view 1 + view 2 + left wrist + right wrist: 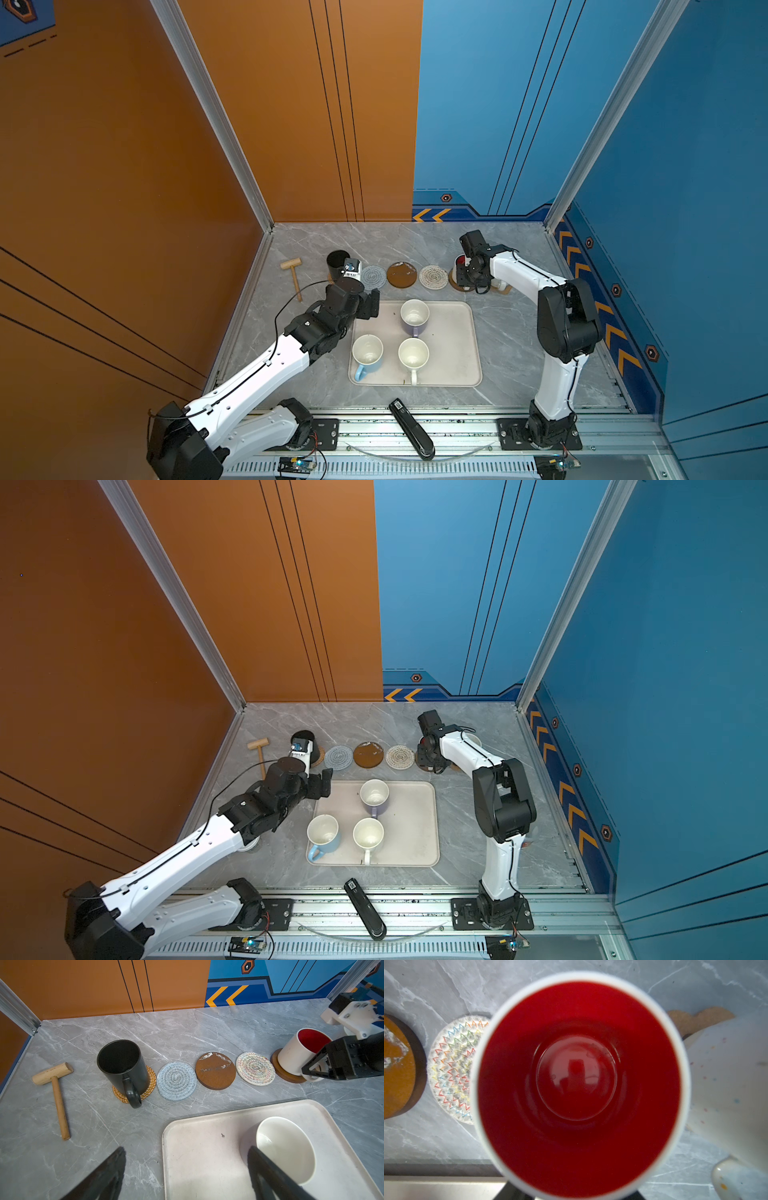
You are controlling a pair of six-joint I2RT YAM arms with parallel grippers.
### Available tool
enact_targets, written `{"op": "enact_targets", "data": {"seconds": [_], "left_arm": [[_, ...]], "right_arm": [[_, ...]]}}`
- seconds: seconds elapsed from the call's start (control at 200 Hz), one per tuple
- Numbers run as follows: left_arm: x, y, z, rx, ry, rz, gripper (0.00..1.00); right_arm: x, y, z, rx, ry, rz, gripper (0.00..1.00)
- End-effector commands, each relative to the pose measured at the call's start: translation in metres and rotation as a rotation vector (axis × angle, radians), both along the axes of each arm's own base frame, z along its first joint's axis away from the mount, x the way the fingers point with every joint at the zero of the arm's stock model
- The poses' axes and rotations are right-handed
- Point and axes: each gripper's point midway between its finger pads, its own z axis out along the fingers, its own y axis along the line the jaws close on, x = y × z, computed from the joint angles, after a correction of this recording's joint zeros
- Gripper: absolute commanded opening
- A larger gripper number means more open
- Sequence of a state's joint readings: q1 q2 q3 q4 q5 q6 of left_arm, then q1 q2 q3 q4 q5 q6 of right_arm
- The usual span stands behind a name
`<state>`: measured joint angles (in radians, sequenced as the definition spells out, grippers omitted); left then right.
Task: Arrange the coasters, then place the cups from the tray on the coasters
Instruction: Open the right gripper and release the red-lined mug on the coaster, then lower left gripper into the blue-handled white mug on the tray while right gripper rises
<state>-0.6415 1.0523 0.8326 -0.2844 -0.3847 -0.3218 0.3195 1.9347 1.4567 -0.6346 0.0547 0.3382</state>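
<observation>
While three cups [414, 318] stood on the tray [453, 340] in both top views, the left claw [371, 305] hung at its far left corner and the right claw [471, 277] sat at the red-lined cup [460, 262]. The left wrist view showed the left fingers [108, 1172] spread wide, the black cup [122, 1066] on a rattan coaster [150, 1082] and the red-lined cup [295, 1057] on a brown coaster [278, 1068]; the right claw's grip could not be made out. The right wrist view looked down into that cup [577, 1084].

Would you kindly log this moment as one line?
left gripper: open, over tray edge | right gripper: at red-inside mug handle, grip unclear | also on coasters: black mug, speckled mug | tray holds three mugs
</observation>
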Motion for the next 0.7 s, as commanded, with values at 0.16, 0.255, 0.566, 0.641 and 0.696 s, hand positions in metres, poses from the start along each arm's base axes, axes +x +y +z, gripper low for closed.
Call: {"op": "enact_targets", "data": {"seconds": [0.16, 0.255, 0.566, 0.641, 0.696], "left_arm": [[-0.006, 0.006, 0.019, -0.006, -0.007, 0.001, 0.92], [-0.012, 0.009, 0.023, 0.012, 0.001, -0.004, 0.92], [-0.051, 0.021, 0.034, 0.053, 0.032, -0.044, 0.91], [-0.060, 0.021, 0.035, 0.053, 0.045, -0.056, 0.90], [-0.067, 0.019, 0.034, 0.057, 0.064, -0.071, 0.90]], "right_arm": [[-0.007, 0.000, 0.028, 0.035, -0.056, -0.018, 0.62], [-0.015, 0.001, 0.035, 0.033, -0.070, -0.019, 0.65], [-0.053, 0.005, 0.068, 0.015, -0.151, -0.019, 0.70], [-0.062, 0.010, 0.078, 0.015, -0.181, -0.008, 0.71], [-0.067, 0.014, 0.085, 0.018, -0.204, 0.001, 0.71]]}}
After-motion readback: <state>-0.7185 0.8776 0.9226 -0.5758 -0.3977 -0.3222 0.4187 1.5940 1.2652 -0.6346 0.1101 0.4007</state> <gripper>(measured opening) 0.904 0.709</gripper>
